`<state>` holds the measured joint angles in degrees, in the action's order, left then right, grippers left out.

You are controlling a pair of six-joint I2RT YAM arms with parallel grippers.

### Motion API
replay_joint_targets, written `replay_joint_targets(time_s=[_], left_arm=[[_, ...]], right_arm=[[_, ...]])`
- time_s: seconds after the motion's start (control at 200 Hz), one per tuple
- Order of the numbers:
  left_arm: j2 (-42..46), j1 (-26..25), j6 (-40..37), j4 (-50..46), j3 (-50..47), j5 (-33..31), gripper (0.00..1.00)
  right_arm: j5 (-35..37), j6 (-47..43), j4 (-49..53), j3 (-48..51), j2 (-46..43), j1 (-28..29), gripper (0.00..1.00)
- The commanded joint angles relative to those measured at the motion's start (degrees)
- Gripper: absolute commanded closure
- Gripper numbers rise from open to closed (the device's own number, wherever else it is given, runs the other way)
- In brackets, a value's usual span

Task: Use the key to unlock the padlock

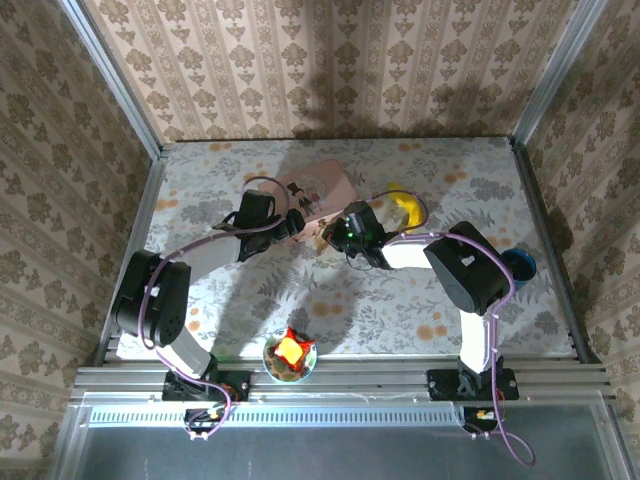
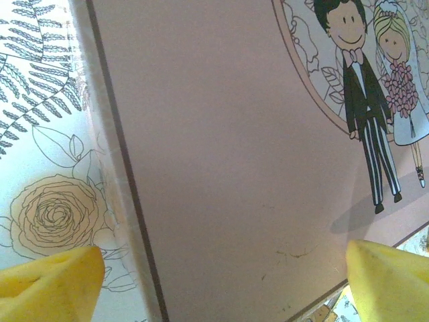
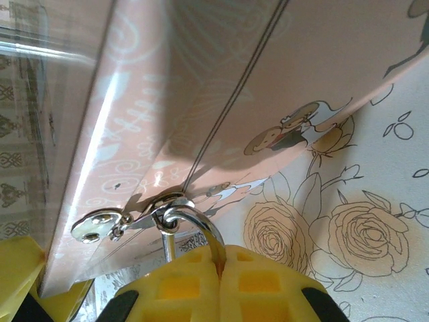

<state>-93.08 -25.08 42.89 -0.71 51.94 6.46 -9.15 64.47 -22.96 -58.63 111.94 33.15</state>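
Observation:
A pink box (image 1: 322, 186) with a cartoon couple on its lid lies mid-table. The padlock's silvery shackle (image 3: 196, 220) hangs through the box's metal hasp (image 3: 100, 225); its body is hidden behind my right gripper's (image 3: 220, 268) yellow fingers, which are shut on the shackle. From above, that gripper (image 1: 331, 237) sits at the box's near edge. My left gripper (image 1: 297, 222) hovers close over the box's near left corner. Its yellow fingertips (image 2: 50, 285) stand wide apart, with the pink lid (image 2: 228, 134) spanning the gap between them. The key is out of view.
A yellow banana (image 1: 406, 208) lies just right of the box. A blue round object (image 1: 520, 265) sits at the table's right edge. A small bowl (image 1: 272, 366) with red and yellow pieces stands at the near edge. Walls enclose the floral tabletop (image 1: 420, 310).

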Motion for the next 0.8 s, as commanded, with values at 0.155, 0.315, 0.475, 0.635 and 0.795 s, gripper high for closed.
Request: replay_joint_targets(time_s=[0.155, 0.315, 0.475, 0.635, 0.795], left_arm=[[-2.2, 2.8, -0.4, -8.0, -3.8, -4.0, 0.13], [-3.2, 2.9, -0.3, -7.8, -3.4, -3.6, 0.19], [-3.6, 2.9, -0.1, -7.9, -3.3, -3.5, 0.25], [-3.3, 2.9, -0.1, -8.0, -3.1, -3.4, 0.25], [-3.1, 3.0, -0.1, -8.0, -2.9, -3.4, 0.25]], right_arm=[[8.9, 1.0, -1.4, 0.7, -1.5, -2.7, 0.94], [9.8, 1.8, -3.0, 0.6, -0.9, -3.2, 0.93], [9.7, 2.3, -3.6, 0.4, -0.4, -3.5, 0.89], [7.4, 2.5, -3.7, 0.7, 0.3, -3.4, 0.87], [5.4, 2.3, -2.6, 1.1, 0.7, -3.5, 0.85]])
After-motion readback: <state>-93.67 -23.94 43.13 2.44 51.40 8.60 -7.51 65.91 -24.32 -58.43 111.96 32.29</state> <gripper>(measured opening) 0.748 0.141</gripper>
